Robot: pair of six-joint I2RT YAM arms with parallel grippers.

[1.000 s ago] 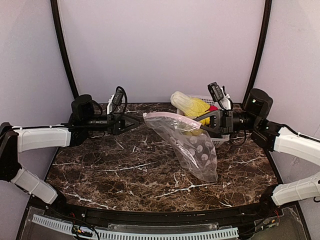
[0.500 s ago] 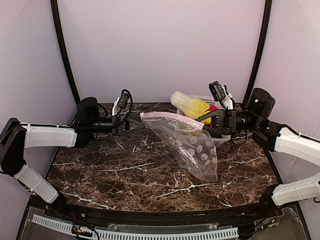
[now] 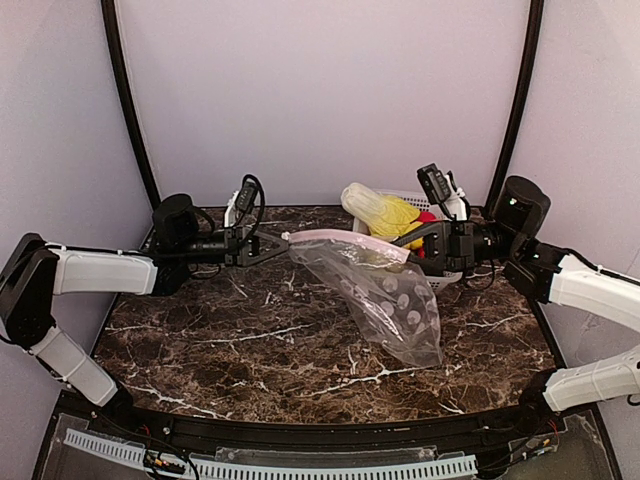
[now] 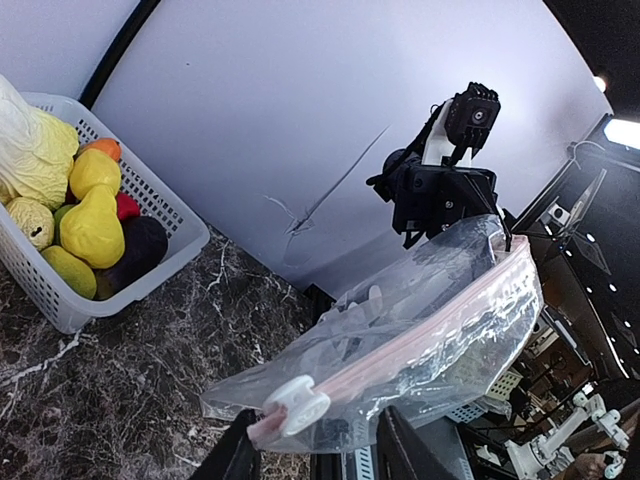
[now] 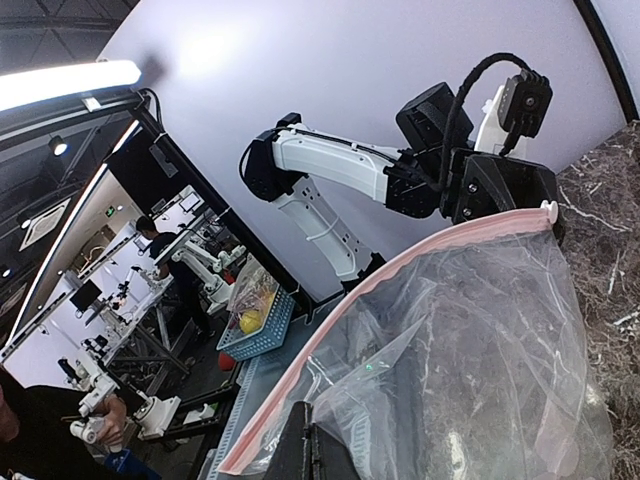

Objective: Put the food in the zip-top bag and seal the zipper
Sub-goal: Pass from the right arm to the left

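Note:
The clear dotted zip-top bag hangs in the air over the table, mouth edge up. Its pink zipper runs level between the two grippers. My right gripper is shut on the bag's right top corner; its fingers pinch the plastic below the zipper. My left gripper is open, its jaws straddling the bag's left end, where a white slider sits on the zipper. The food lies piled in the white basket: yellow, red, orange, green and dark purple pieces.
The white lattice basket stands at the back right of the dark marble table, just behind the right gripper. Smooth pale panels close in the back and sides. Another robot station shows beyond the table in the right wrist view.
My left arm has reached a little further right, and its open jaws now sit round the bag's left end. The bag has swung slightly right. The right arm has barely moved.

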